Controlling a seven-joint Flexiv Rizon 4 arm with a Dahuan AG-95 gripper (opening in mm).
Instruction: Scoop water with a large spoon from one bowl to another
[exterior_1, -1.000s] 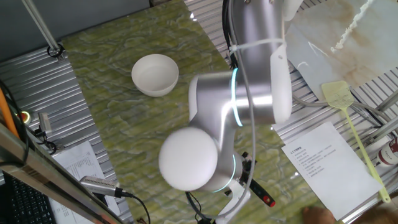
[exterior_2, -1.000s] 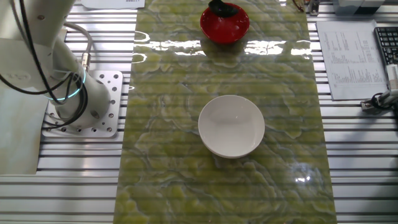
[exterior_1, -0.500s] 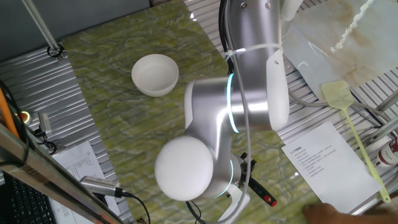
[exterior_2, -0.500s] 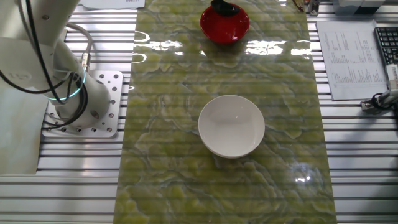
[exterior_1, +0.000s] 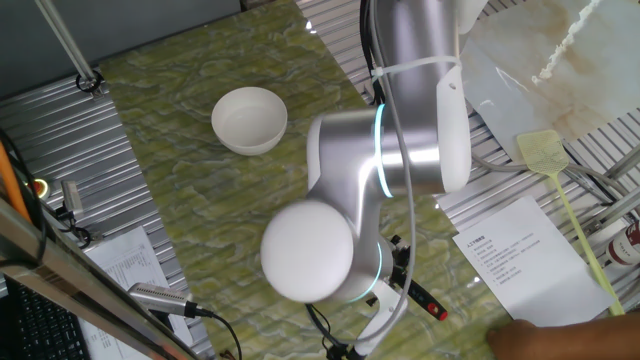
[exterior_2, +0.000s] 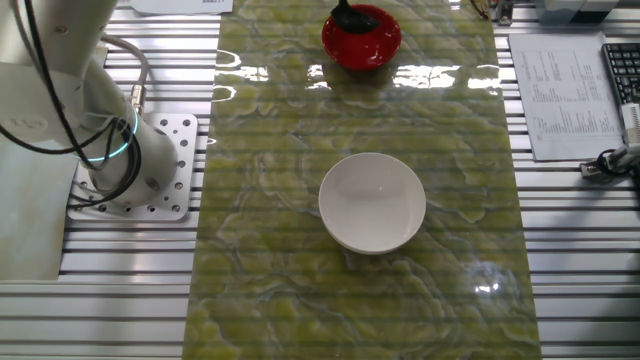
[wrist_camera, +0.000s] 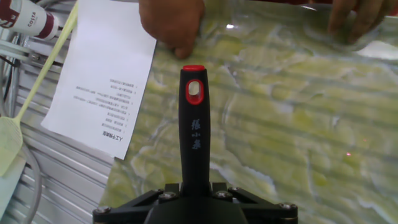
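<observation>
The gripper (wrist_camera: 194, 208) is showing in the hand view, cut off at the bottom edge, so its fingertips are lying out of sight; its jaws are sitting narrow, clamped on the black handle of the large spoon (wrist_camera: 193, 140). From the jaws the handle is running straight ahead, ending in a small red tip with a hanging hole (white characters are printed along it).

In one fixed view the silver arm (exterior_1: 375, 180) is blocking nearly everything beyond it, leaving only the red-tipped handle end (exterior_1: 425, 301) and part of the gripper poking out beneath. The scoop is appearing solely in the other fixed view, as a dark shape (exterior_2: 352, 14) resting inside the red bowl (exterior_2: 361, 40) at the table's far edge. Whether any water is lying in that bowl is hard to make out.

The white bowl (exterior_2: 372, 202) is standing well apart from the jaws, mid-table; its inside is looking plain white, and I cannot tell if it is holding water.

Beyond the handle's tip, a person's hand (wrist_camera: 173, 23) is touching the green marbled table (wrist_camera: 298, 124), with a printed sheet (wrist_camera: 102, 78) to the jaws' left.
</observation>
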